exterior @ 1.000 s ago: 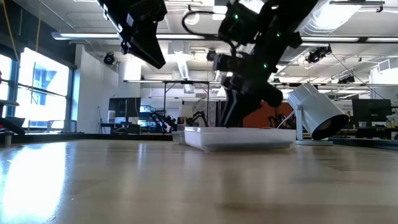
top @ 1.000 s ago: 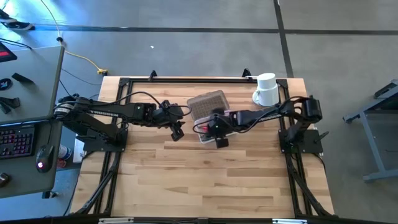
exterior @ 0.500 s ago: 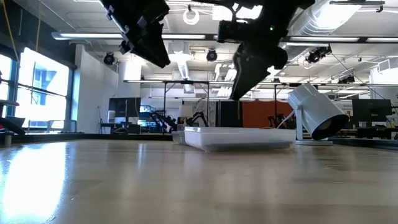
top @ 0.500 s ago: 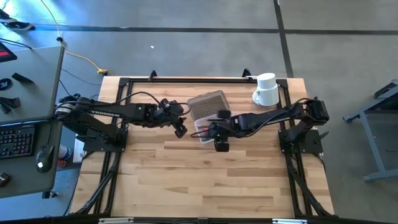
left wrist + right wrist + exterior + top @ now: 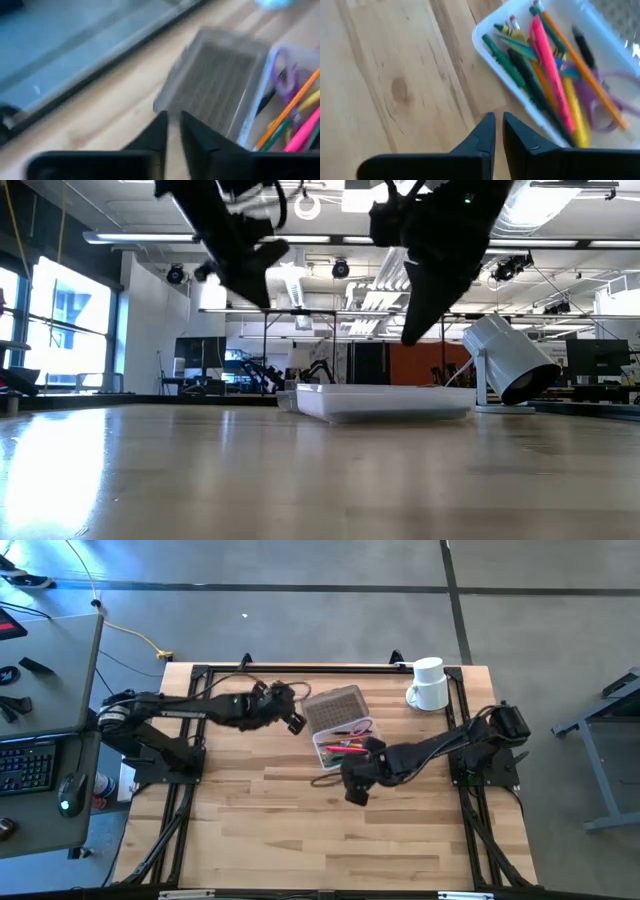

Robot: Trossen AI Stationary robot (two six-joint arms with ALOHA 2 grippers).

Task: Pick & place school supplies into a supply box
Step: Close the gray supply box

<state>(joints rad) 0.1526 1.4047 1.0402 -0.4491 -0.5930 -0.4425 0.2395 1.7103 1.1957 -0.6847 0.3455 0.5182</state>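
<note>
Your counter [image 5: 330, 830] is a big wooden top, and the supply box [image 5: 344, 745] sits a little toward 12 o'clock from its middle. A white mug [image 5: 428, 683] stands well apart from the box, out toward 2 o'clock.

The box's grey dotted lid [image 5: 335, 706] lies flat open on the 12 o'clock side of the tray.

The left end effector [image 5: 294, 724] hangs just beside the lid, at its 9 o'clock edge. Its fingers [image 5: 159, 134] are nearly together and hold nothing. The right end effector [image 5: 354, 792] hangs over bare wood at the box's 6 o'clock side. Its fingers [image 5: 486, 131] are nearly together too, and empty.

The school supplies [image 5: 547, 65] lie inside the tray: pink, orange, green, yellow and dark sticks, with the purple scissors [image 5: 283, 70] near the lid side.

I think nothing is left to pick up, so closing the lid may be your next job. Push the lid's far edge slowly from the 12 o'clock side. Keep the right end effector low and near the tray, so the box does not slide.
</note>
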